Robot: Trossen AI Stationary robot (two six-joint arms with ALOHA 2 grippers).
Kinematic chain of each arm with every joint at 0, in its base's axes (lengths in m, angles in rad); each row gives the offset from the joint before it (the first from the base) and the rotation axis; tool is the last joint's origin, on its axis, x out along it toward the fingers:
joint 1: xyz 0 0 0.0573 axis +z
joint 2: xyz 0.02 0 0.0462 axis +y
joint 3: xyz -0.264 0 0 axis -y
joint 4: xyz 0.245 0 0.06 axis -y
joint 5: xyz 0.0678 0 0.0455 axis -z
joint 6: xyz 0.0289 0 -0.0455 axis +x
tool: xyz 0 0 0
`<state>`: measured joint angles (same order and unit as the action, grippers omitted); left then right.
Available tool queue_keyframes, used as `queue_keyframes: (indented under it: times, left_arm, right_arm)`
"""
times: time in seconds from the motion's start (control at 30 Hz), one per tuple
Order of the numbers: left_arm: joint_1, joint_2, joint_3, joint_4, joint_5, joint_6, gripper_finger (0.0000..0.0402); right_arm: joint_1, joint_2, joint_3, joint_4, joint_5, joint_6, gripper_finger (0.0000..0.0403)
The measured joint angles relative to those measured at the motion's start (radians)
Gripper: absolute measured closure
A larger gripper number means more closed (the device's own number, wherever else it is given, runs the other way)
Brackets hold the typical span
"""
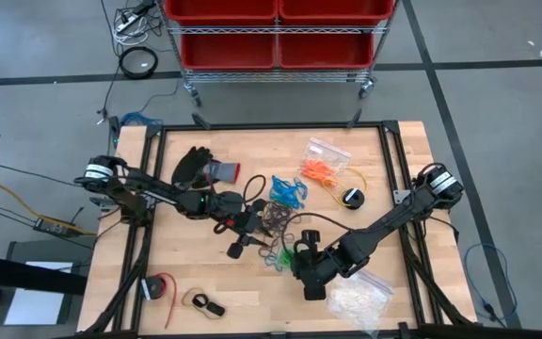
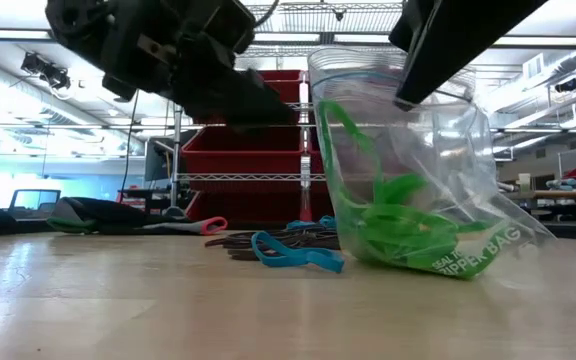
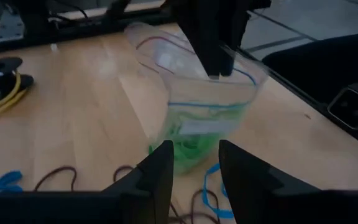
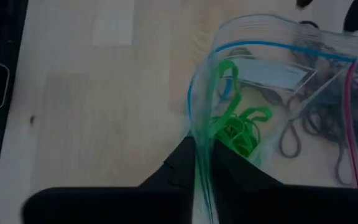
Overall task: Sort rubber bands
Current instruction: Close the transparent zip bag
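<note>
The right gripper (image 4: 205,163) is clamped on the rim of a clear zip bag (image 2: 418,180) and holds it upright with the mouth open, near the middle of the worktop (image 1: 205,278), a little toward its front edge. The two dark fingers press the plastic edge between them. The left gripper (image 3: 194,168) hangs just beside the bag, above the loose bands; its fingers stand apart and nothing is between them.

The task looks partly done, in my judgement. The green rubber bands (image 2: 398,225) lie inside the held bag, gathered at its bottom, and one green loop stands up against the wall of the bag. The orange rubber bands (image 1: 320,172) seem to be already in a second clear bag (image 1: 327,151) toward the back right corner, but whether they are inside it or only lie on it I cannot tell. The blue rubber bands (image 1: 288,192) make a small heap in the middle of the worktop, and one blue band (image 2: 293,252) lies flat just beside the held bag. The black rubber bands (image 1: 273,218) are spread loose next to them. So blue and black are probably what is left to sort.

Another clear bag with whitish pieces (image 1: 356,299) lies near the front right corner; it is probably part of the sorting too
</note>
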<state>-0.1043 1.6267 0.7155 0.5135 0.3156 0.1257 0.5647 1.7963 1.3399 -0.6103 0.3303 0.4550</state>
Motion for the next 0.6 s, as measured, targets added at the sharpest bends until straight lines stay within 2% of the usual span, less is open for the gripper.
queue_keyframes:
  times: [0.27, 0.6]
  left_arm:
    - [0.0, 0.018, 0.0, 0.046, -0.007, -0.006, 0.0266]
    - [0.0, 0.018, 0.001, 0.044, -0.007, -0.026, 0.0266]
  right_arm:
    - [0.014, 0.0, 0.0, -0.086, 0.015, 0.054, 0.0308]
    - [0.042, 0.0, 0.007, -0.19, 0.042, 0.104, 0.032]
